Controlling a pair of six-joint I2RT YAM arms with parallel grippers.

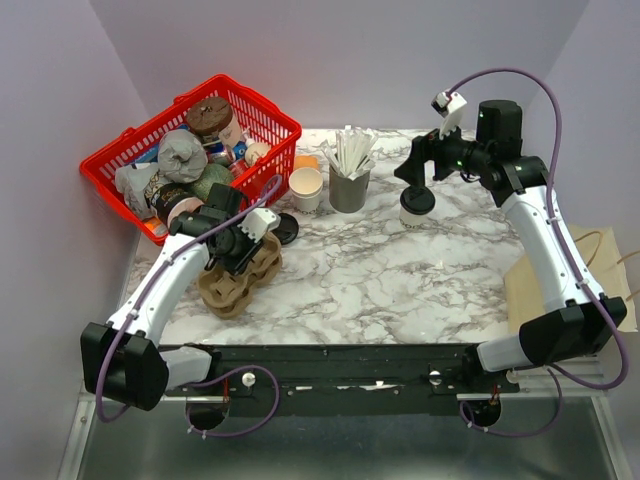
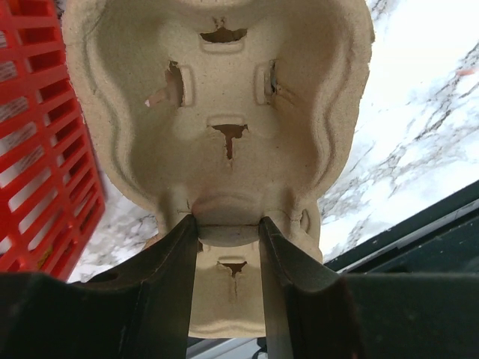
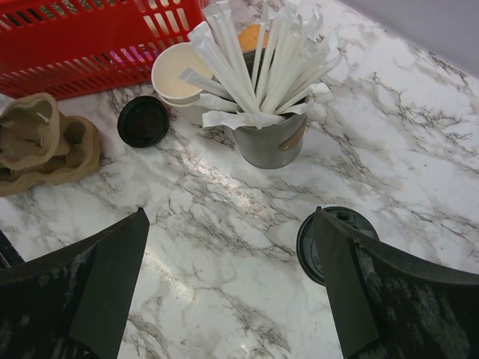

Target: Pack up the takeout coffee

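The takeout coffee (image 1: 416, 205), a small cream cup with a black lid, stands on the marble at the back right. My right gripper (image 1: 415, 178) hovers well above it, open. In the right wrist view the black lid (image 3: 329, 239) shows partly behind the right finger, with the right gripper (image 3: 230, 213) spread wide over bare marble. My left gripper (image 1: 240, 250) is at the left on a brown pulp cup carrier (image 1: 240, 275). In the left wrist view its fingers press both sides of the carrier's (image 2: 224, 134) middle ridge, so the left gripper (image 2: 228, 224) is shut on it.
A red basket (image 1: 262, 110) full of cups and wrapped items sits at the back left. A stack of cream cups (image 1: 306, 187), a grey cup of white sticks (image 1: 349, 188) and a loose black lid (image 1: 286, 230) stand mid-table. A tan bag (image 1: 535, 290) lies at the right edge.
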